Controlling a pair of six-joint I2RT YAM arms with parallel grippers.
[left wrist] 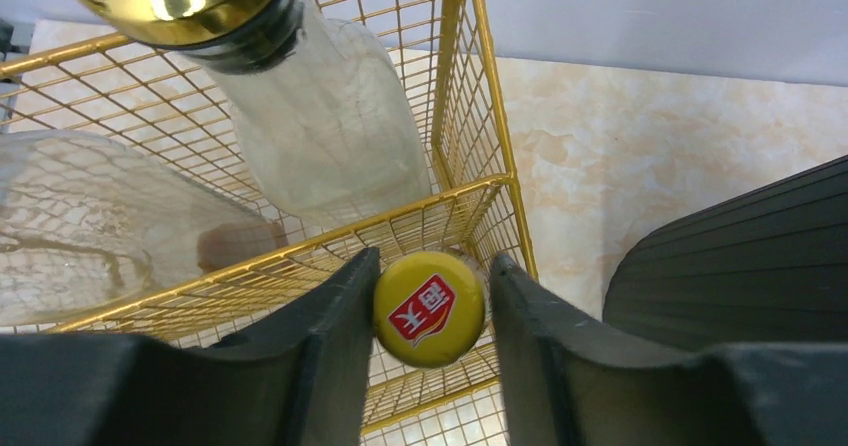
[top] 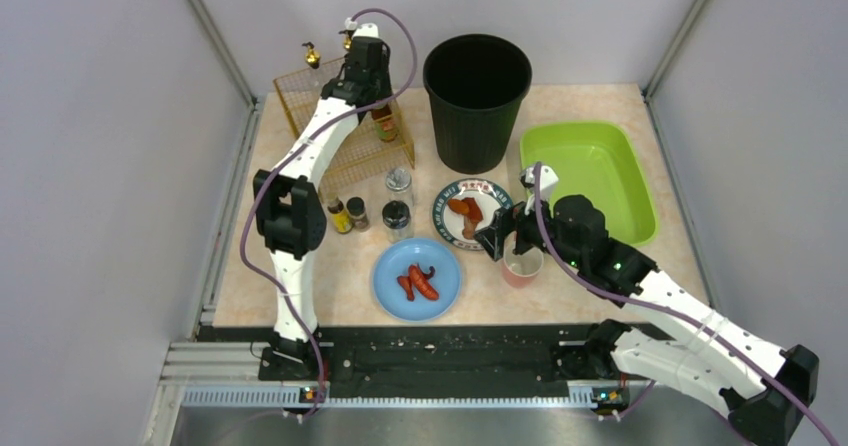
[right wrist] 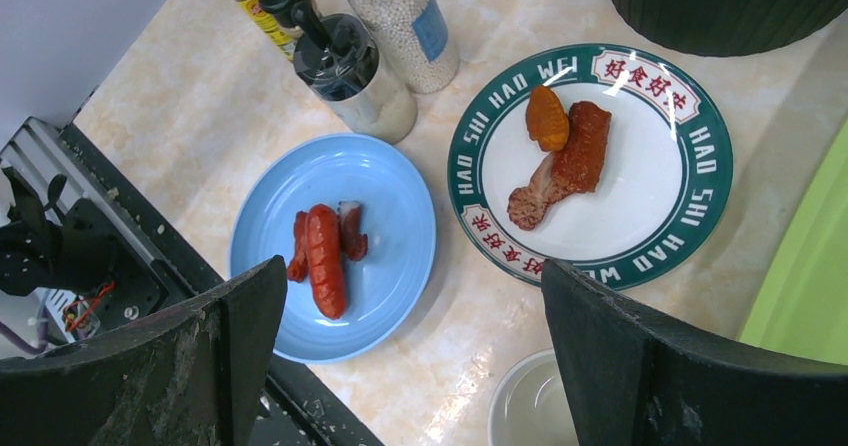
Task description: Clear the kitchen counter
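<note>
The kitchen counter (top: 610, 286) is beige speckled marble. At its back left, my left gripper (left wrist: 433, 259) reaches into the corner of a gold wire basket (top: 300, 91), half open around a bottle with a yellow cap (left wrist: 430, 308). A clear bottle with a gold cap (left wrist: 330, 116) leans inside the basket. My right gripper (right wrist: 412, 266) hangs open and empty between a blue plate (right wrist: 390, 196) with sausages (right wrist: 325, 256) and a green-rimmed plate (right wrist: 700, 166) with meat (right wrist: 570, 156), above a pink cup (top: 522, 266).
A black bin (top: 477, 96) stands at the back centre, close to the basket. A lime-green tray (top: 590, 176) lies at the right. A glass jar (top: 399, 181), a pepper grinder (top: 396, 218) and two small bottles (top: 340, 216) stand beside the basket. A black rail (top: 430, 351) runs along the near edge.
</note>
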